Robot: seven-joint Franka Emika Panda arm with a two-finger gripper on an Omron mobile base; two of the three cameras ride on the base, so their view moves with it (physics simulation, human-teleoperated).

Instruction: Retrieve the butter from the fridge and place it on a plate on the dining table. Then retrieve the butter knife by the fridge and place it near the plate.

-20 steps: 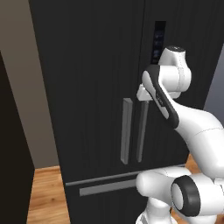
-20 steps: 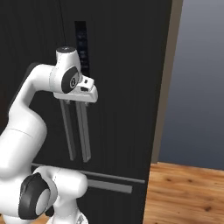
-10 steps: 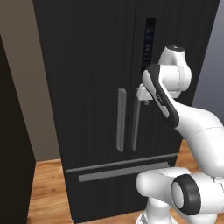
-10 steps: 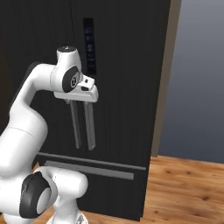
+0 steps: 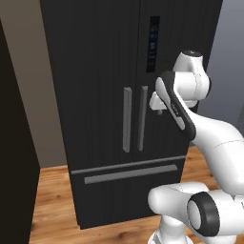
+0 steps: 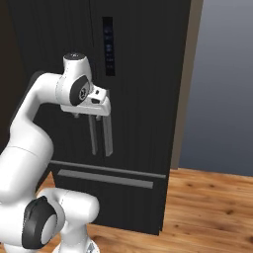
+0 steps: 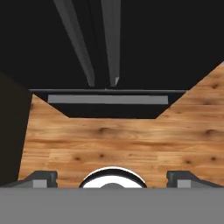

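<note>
I see the black fridge [image 5: 128, 109] dead ahead, both doors closed, my gripper [image 6: 90, 116] raised just off its grey bar handles [image 5: 134, 118], jaws spread wide and holding nothing, wooden floor [image 7: 113, 140] below.

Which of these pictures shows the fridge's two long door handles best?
The left base view: both handles stand in full, unobstructed, on the closed fridge. In the right base view the white arm covers their tops, leaving the lower parts. The hand view looks down along them, foreshortened, toward the wooden floor.
</note>
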